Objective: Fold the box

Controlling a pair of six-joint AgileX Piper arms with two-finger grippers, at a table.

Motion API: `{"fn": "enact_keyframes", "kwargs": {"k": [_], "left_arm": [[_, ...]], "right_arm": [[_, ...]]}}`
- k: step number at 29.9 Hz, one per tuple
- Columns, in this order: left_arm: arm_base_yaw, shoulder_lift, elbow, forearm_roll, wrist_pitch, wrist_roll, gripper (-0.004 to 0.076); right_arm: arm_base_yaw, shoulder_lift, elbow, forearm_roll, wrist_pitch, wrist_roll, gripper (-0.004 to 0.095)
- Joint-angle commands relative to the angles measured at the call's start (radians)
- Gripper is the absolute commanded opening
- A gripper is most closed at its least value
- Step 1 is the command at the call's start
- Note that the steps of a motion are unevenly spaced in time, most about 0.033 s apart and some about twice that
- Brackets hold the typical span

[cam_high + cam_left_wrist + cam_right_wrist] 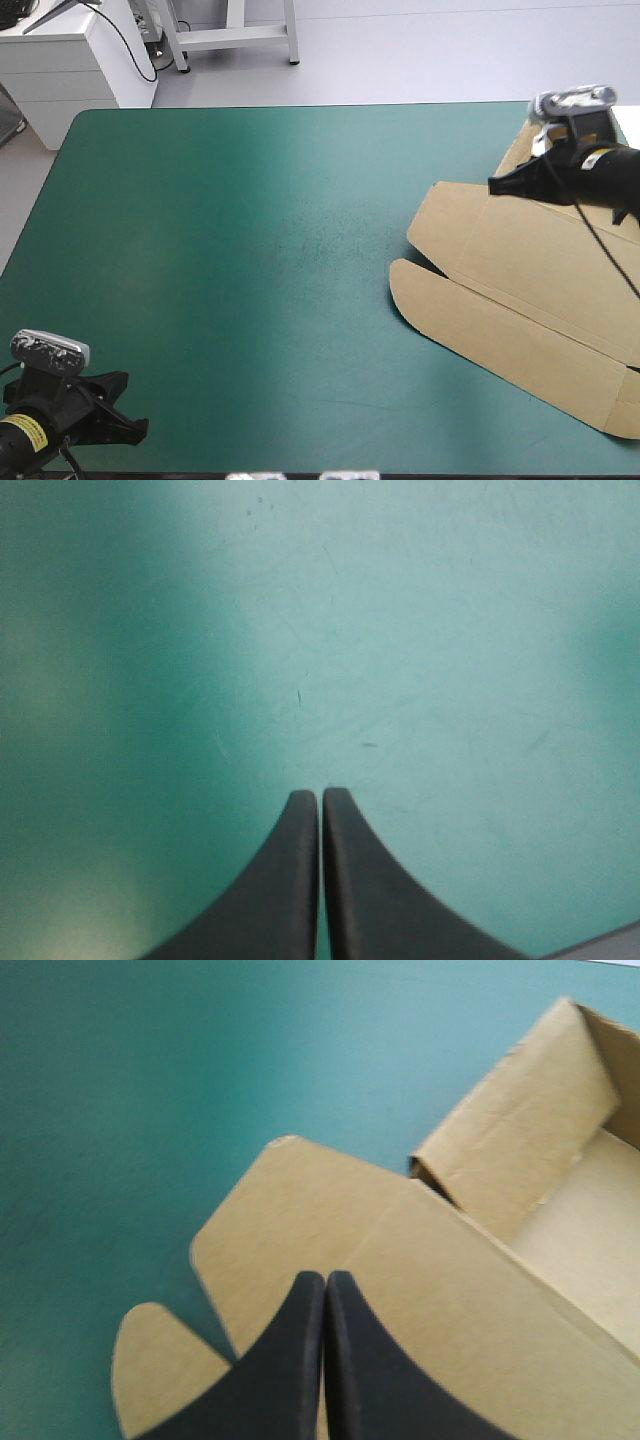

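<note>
Table [250, 250]: the teal-green cover [420, 630] is bare over the left and middle.

Box [520, 300]: brown board on the right side of the table, running out past the right edge of the high view. Most of it lies flat or nearly so. Its near-left end stops at a rounded flap [410, 285] that lies on the cover. At the far end one wall [520, 1120] stands raised and leans inward, with paler board on its inner side.

Right fingers [497, 185]: mine, clenched, the two black tips meeting in one point. They sit over the far-left part of the box, pointing left, above the broad panel just beside the raised wall. From my wrist the tips [312, 1292] show in front of the board, well clear of it; I see no sheet between them. The rounded flap [165, 1360] shows beside them.

Left fingers [135, 428]: also clenched, at the near-left corner of the table, well apart from the box. From that wrist the tips [308, 815] have only bare cover ahead.
</note>
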Motion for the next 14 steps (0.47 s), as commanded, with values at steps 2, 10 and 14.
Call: {"fn": "enact_keyframes", "kwargs": {"k": [2,10,14], "left_arm": [[-0.004,0.008,-0.019,0.006,-0.141,0.015,-0.0008],[-0.004,-0.107,0.088,-0.016,-0.221,0.04,-0.0008],[-0.004,-0.228,0.139,-0.056,-0.217,0.092,-0.0008]], "right_arm": [[0.109,-0.183,0.151,-0.028,-0.114,-0.026,-0.002],[0.117,-0.491,0.519,-0.039,-0.25,-0.024,-0.0019],[0.117,-0.646,0.676,-0.048,-0.312,-0.032,-0.002]]}}
